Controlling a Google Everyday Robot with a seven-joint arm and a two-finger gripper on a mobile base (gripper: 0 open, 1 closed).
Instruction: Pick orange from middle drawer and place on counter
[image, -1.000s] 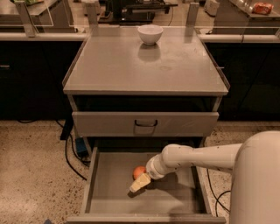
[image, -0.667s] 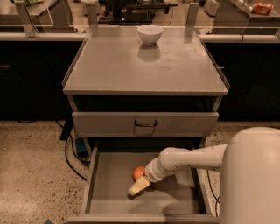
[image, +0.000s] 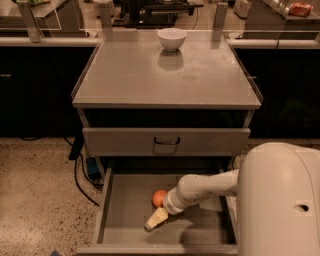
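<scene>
**Operator:** Report the hand's position and state.

**Technician:** The hand (image: 156, 219) is low inside the open middle drawer (image: 200, 232). It is slightly nearer the drawer's front wall than a second ago. Whether it is spread or pressed together cannot be told.

**Operator:** Where is the orange?

**Technician:** The orange (image: 159, 198) rests on the drawer floor, left of centre, in the same spot as a second ago. It sits just behind the hand, close to the wrist end. The hand has shifted and the fruit has not, so the pick is judged incomplete and the fruit is probably not yet secured.

**Operator:** What are the surroundings and obstructions?

**Technician:** A closed drawer front (image: 125, 141) with a dark loop handle is directly above the rear of the open drawer. Any lift has to come forward past it and past the front edge of the worktop (image: 150, 75). A white bowl (image: 171, 38) stands at the far end of the worktop. The near part is bare and suitable for placement. A cable (image: 80, 175) lies on the floor to the left, outside the working path.
</scene>
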